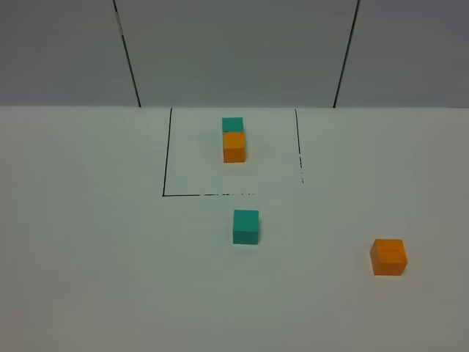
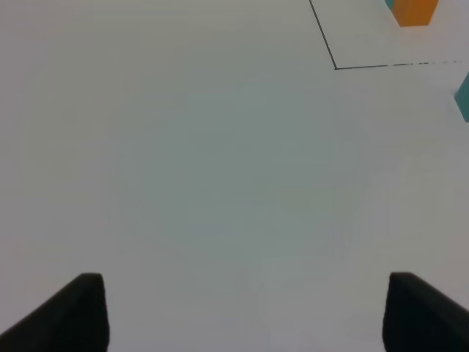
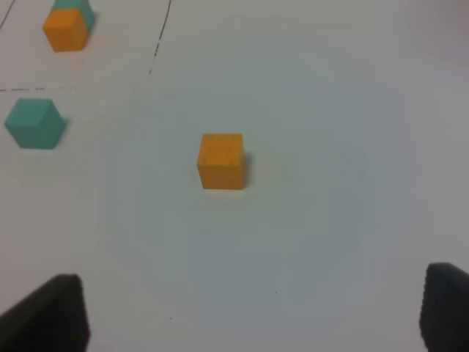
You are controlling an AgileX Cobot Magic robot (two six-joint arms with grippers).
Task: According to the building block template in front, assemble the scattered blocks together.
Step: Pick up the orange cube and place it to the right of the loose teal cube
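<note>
A plain white table [image 1: 88, 279] is filling every view, with grey wall panels [image 1: 234, 51] standing behind it. The right gripper [image 3: 253, 304] is hanging over bare tabletop, its jaws spread wide and carrying nothing. The left gripper [image 2: 249, 308] is doing the same on its own side, wide and empty.

Ahead of the right gripper, the loose orange cube [image 3: 220, 161] is sitting alone on the table, well apart from everything else. Farther out, the loose teal cube [image 1: 245, 226] is resting just outside the near line of the black outline [image 1: 167, 154]. Inside that outline the building block template [image 1: 234, 139] is standing, its teal block touching the back of its orange block.

Both loose cubes are looking light, rigid and matte, so they are probably going to grip easily and tolerate a firm pinch. The flat faces are offering the best hold: two opposite side faces, jaws square to them and around mid-height. A skewed or corner grip is likely to twist the cube. The orange cube is facing the right gripper nearly square-on.
</note>
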